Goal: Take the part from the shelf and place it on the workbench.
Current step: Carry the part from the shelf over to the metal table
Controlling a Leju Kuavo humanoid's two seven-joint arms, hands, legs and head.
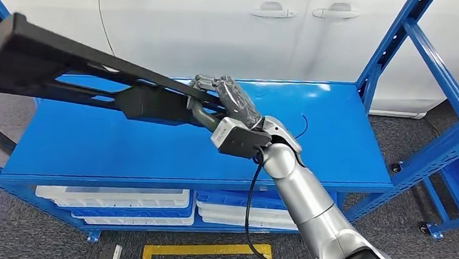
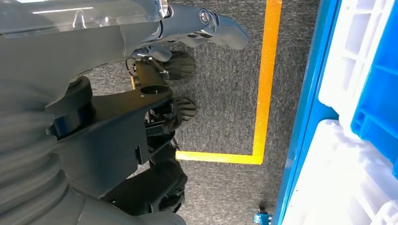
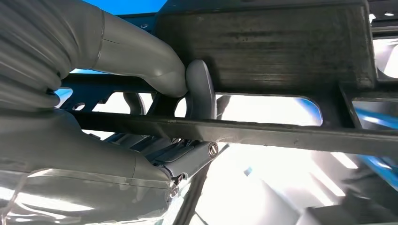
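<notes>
We see one long black part, gripped by our right hand and held above the blue shelf. Our left hand hangs with nothing in it, fingers loosely extended. Below, several stacked white and blue trays; contents unclear.
</notes>
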